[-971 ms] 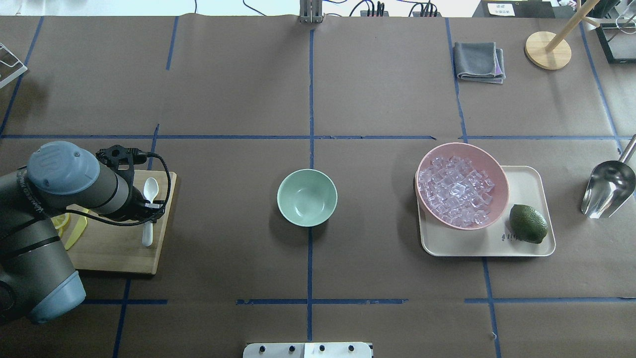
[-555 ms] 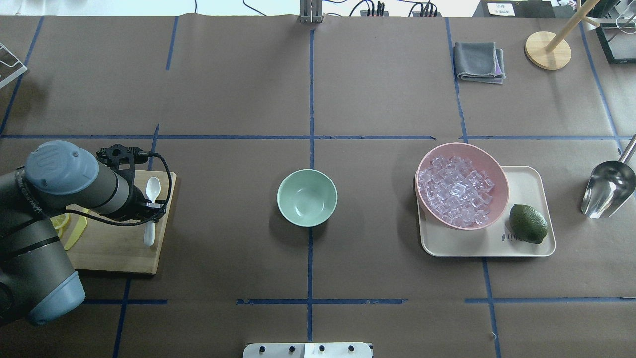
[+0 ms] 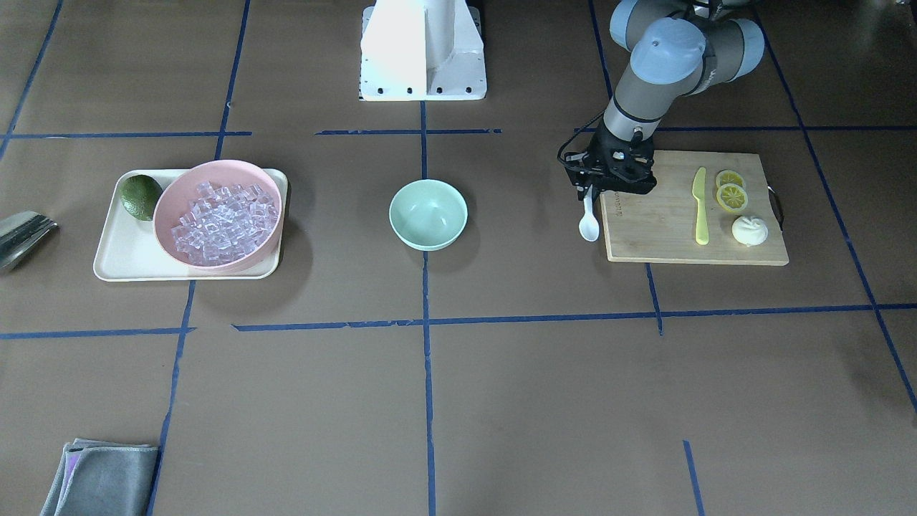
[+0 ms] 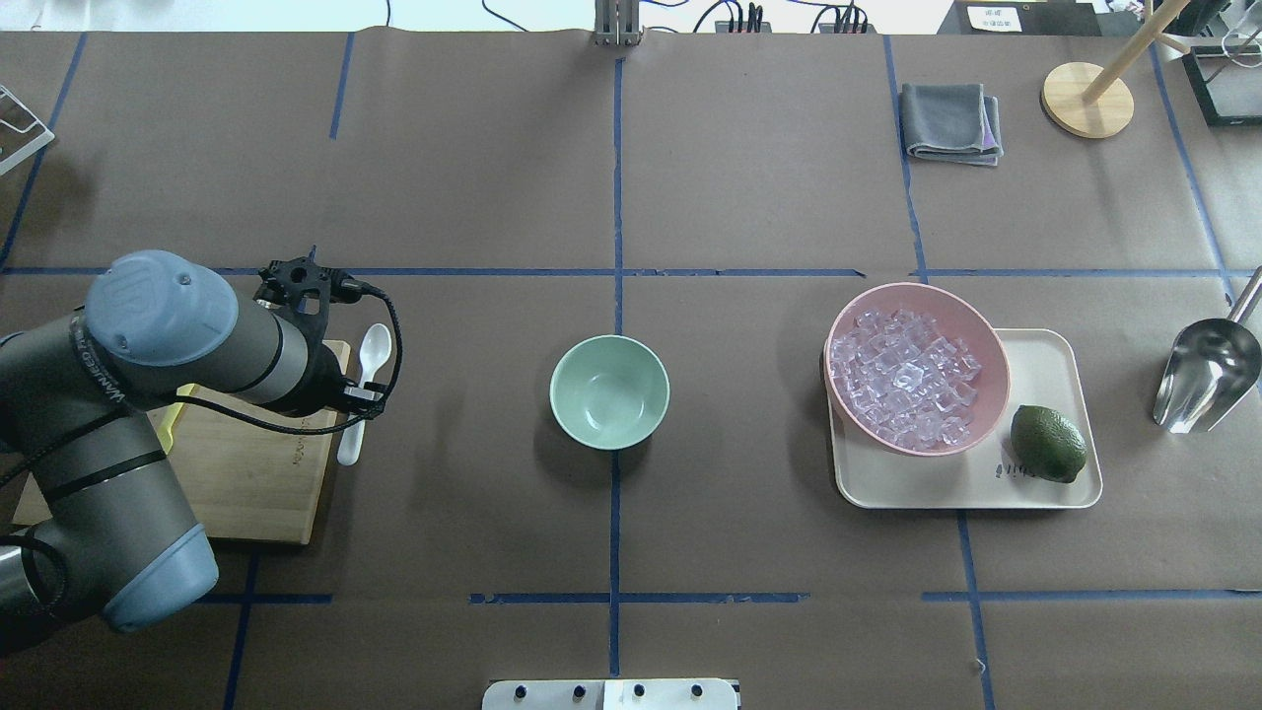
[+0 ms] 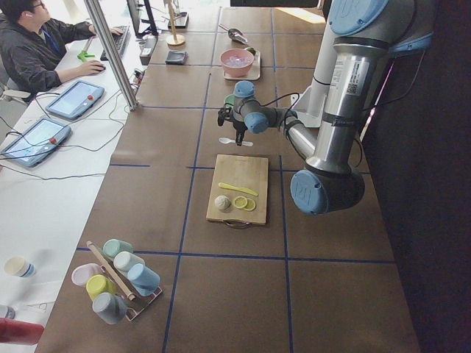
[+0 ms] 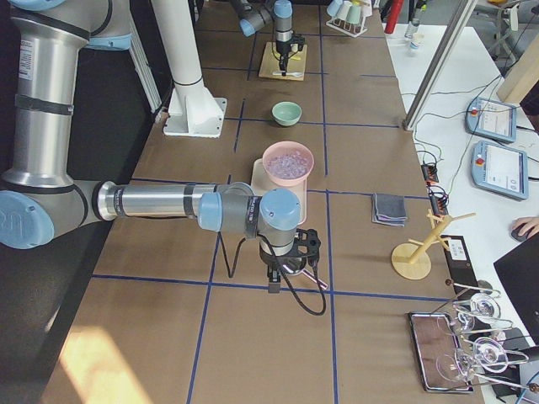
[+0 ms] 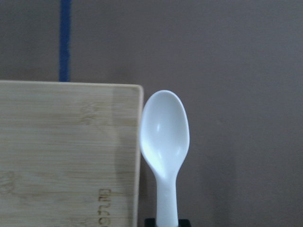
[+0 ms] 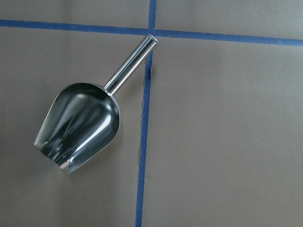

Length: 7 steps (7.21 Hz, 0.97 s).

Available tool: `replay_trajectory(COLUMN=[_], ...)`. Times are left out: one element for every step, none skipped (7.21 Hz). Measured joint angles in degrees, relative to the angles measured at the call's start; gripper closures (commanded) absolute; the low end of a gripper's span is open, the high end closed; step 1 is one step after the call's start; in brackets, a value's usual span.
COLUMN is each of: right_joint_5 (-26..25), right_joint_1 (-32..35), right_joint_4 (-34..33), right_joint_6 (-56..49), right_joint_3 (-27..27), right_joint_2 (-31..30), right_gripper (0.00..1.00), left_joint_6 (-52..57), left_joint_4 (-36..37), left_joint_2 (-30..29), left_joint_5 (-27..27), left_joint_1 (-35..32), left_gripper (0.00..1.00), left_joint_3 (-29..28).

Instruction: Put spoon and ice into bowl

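Surface: brown paper is covering the table (image 4: 769,197), with blue tape lines crossing it through the whole overhead frame.
Left gripper: I am watching my left gripper (image 4: 363,394) at centre left of the overhead frame, pinching closed on the handle of the spoon (image 4: 373,347).
Spoon: it is lying level in that grip, its scoop pointing toward the top of the overhead frame, just past the right edge of the cutting board (image 4: 256,473).
Bowl: the bowl (image 4: 609,391) is sitting at frame centre on the blue line, well apart from the spoon.
Ice: the ice (image 4: 902,380) is lying heaped in the pink bowl (image 4: 991,345), on the tray (image 4: 1045,355) at centre right.
Right gripper: my right gripper (image 6: 274,282) is hanging at lower centre of the right-side frame, its wrist camera looking down on the metal scoop (image 8: 80,125). I cannot tell how far its fingers are parting.
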State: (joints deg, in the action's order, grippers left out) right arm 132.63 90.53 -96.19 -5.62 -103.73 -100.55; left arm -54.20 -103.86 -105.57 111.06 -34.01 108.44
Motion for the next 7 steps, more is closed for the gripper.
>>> replay_trajectory(right_joint_5=[0.00,0.00,0.00,0.00,0.00,0.00,0.00], right_joint_1=[0.00,0.01,0.05,0.07,0.08,0.08,0.07], right_joint_4=[-0.02,-0.04,-0.04,-0.05,-0.05,-0.05,-0.05], right_joint_6=[0.00,0.00,0.00,0.00,0.02,0.06,0.07], right_joint_3=[0.00,0.02,0.02,0.02,0.05,0.14,0.24], right_joint_2=[0.00,0.00,0.00,0.00,0.00,0.00,0.00], right_gripper=[0.00,0.00,0.00,0.00,0.00,0.00,0.00], left_joint_6=[4.89,8.62,11.08,12.09,12.46,12.53,12.39], left_joint_4=[0.11,0.39,1.03,1.87,2.83,3.66,4.11], left_joint_2=[-2.30,-4.80,-7.88,-11.33,-15.25,-18.74,-21.40], left_joint_5=[0.04,0.12,0.08,0.05,0.04,0.03,0.01], left_joint_1=[0.29,1.11,2.48,3.74,4.48,4.87,5.34], left_gripper=[1.00,1.00,1.00,1.00,1.00,0.99,0.88], left_joint_3=[-0.28,-0.68,-1.41,-2.78,-5.02,-7.56,-9.88])
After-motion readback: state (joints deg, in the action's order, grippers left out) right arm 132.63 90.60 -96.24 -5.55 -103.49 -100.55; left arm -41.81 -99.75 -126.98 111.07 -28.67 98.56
